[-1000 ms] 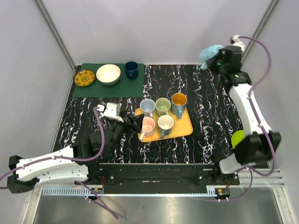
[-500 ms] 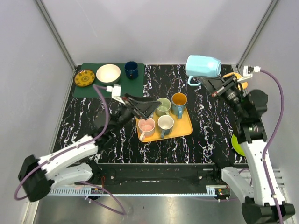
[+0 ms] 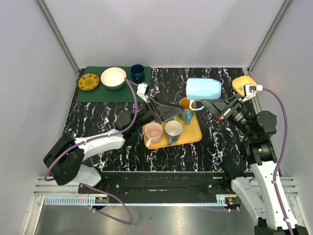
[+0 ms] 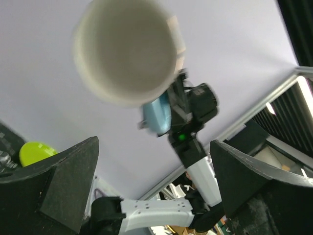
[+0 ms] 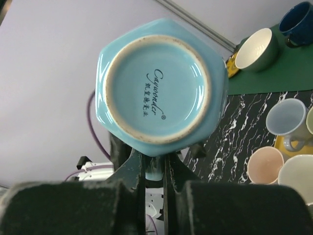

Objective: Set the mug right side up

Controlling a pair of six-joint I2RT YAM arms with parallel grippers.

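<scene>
Upper middle: the right hand [image 3: 213, 105] is clamped on the blue mug [image 3: 202, 89] by its handle [image 5: 154, 171]. The mug looks hard, slippery, breakable. Left hand [image 3: 176, 111] spread apart.

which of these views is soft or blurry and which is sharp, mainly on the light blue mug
left wrist: the light blue mug looks soft and smeared, its mouth close to the lens, and the left fingers are dark with little detail; right wrist: the mug's base is sharp, its printed mark legible; top external: evenly lit and crisp, the mug clear, no strong glare
</scene>
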